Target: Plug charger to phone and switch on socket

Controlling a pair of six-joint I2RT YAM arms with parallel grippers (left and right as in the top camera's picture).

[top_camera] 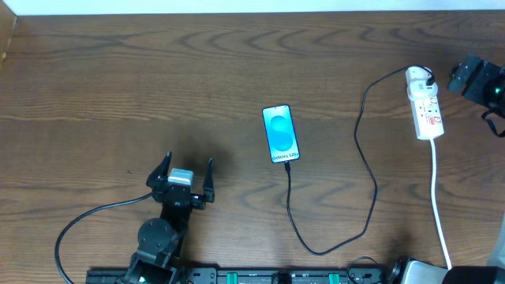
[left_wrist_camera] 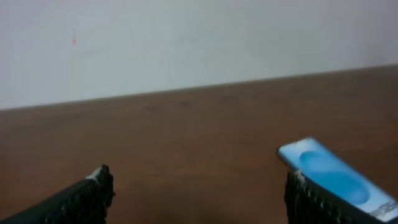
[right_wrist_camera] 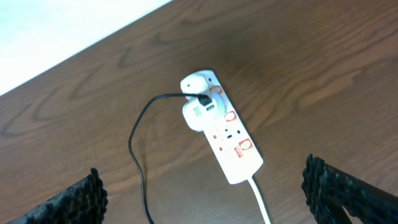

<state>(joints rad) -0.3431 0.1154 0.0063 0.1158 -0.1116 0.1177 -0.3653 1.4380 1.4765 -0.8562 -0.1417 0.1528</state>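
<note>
- Right pincer (right_wrist_camera: 202,173) hangs over the power strip (right_wrist_camera: 233,140), jaws spread wide, nothing held. Spread like that it offers no single tip to aim with. I'd worry a straight drop lands one finger on bare wood and the other on plastic.
- The red-ringed switches (right_wrist_camera: 230,116) sit small and close in a row along the strip. The one nearest the white adapter (right_wrist_camera: 198,116) looks like the target, though I can't tell for sure. A slightly stray press could flip a neighbour or nothing.
- The strip lies loose on the surface (right_wrist_camera: 323,74). A slanted push could skid or tip it rather than click the rocker.
- The charger cable (right_wrist_camera: 132,140) leaves the adapter right beside the press zone. A finger hooking it could lever the adapter out.
- Further out, the cable loops across to the phone (top_camera: 281,132), mid-surface, screen up. Its tip meets the phone's near end and looks plugged in, but the seating is too small to confirm. Dragging the strip would tug that loop and could unseat the tip.
- The white cord (top_camera: 435,197) trails back toward the base, a snag risk for the arm.
- Left pincer (top_camera: 188,160) sits open and empty, left of the phone and apart from it. A careless swing right could knock the phone.
</note>
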